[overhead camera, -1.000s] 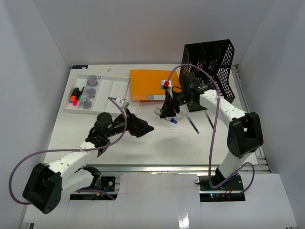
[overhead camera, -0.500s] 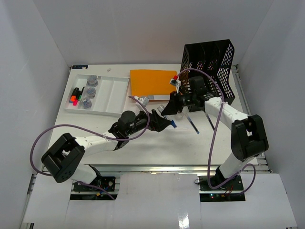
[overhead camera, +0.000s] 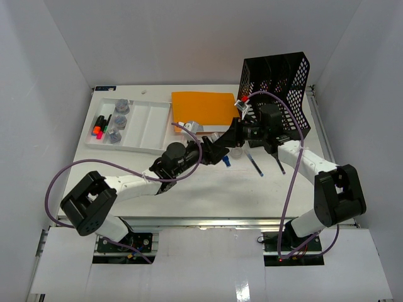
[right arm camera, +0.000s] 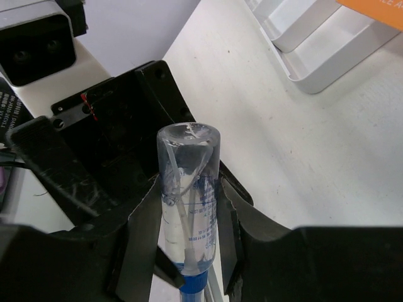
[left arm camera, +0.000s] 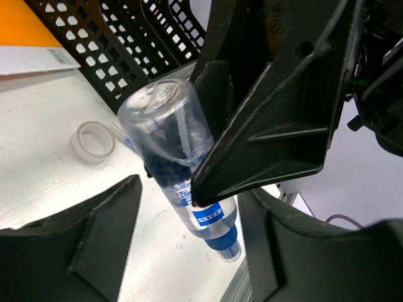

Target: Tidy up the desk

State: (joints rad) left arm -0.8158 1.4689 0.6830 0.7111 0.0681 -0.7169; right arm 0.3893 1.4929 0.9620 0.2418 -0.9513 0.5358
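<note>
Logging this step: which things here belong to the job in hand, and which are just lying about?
In hand: clear bottle, right claw gripping it, open left claw, desk.
Lying about: orange folder, black mesh file rack, pens, tape roll, white tray.

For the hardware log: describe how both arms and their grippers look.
Both the left arm and right arm have white links with bulky black joints, and a purple cable loops loosely along each. The left gripper and right gripper are matte black with broad, angular fingers. A small red part sits by the right wrist.
</note>
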